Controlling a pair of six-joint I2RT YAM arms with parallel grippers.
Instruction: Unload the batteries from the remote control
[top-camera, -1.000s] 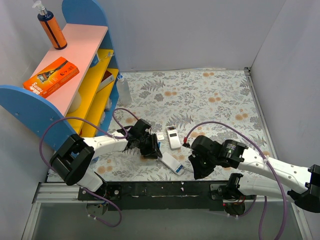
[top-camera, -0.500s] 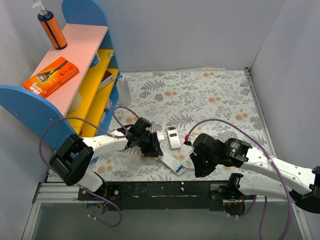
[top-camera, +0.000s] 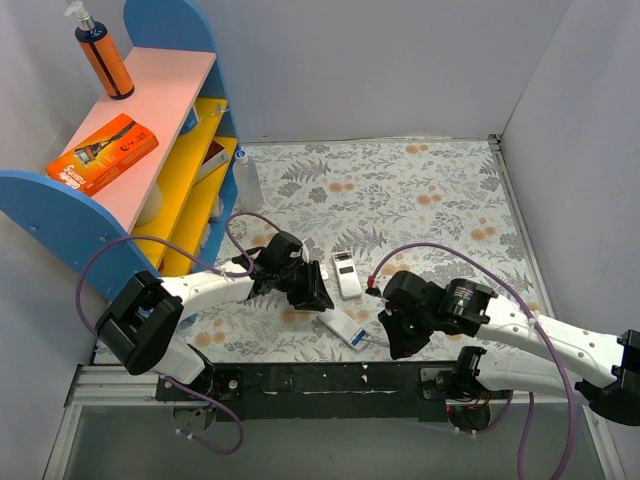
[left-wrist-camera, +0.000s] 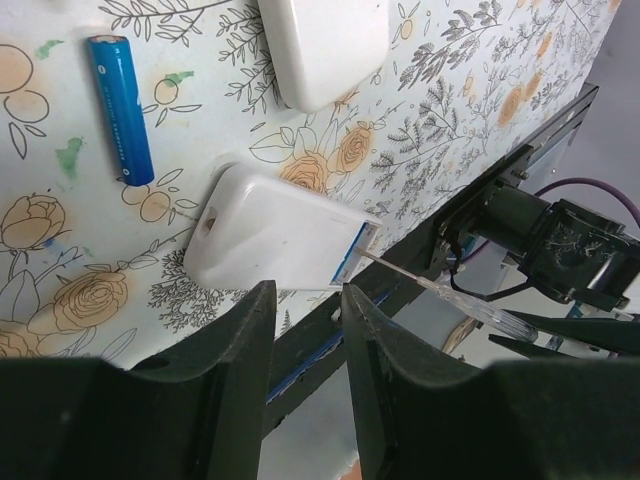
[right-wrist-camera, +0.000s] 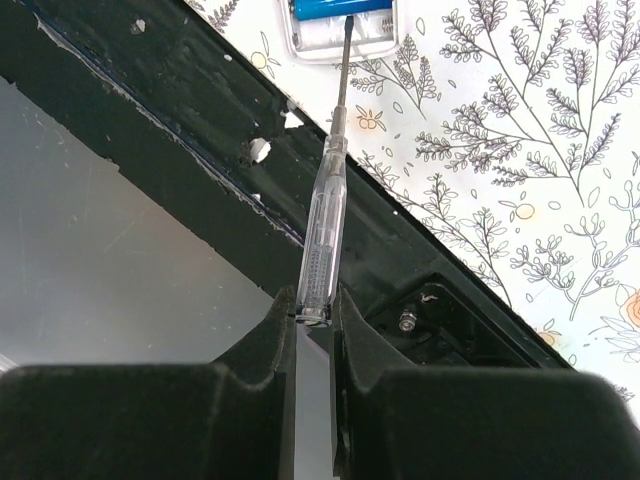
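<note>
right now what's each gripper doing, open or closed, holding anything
left gripper: open, holding nothing
right gripper: closed on the screwdriver

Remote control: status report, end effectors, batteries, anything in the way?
Left end effector open, empty, near remote. Right end effector shut on screwdriver, tip at seated battery. One loose battery on mat. Nothing blocking.
</note>
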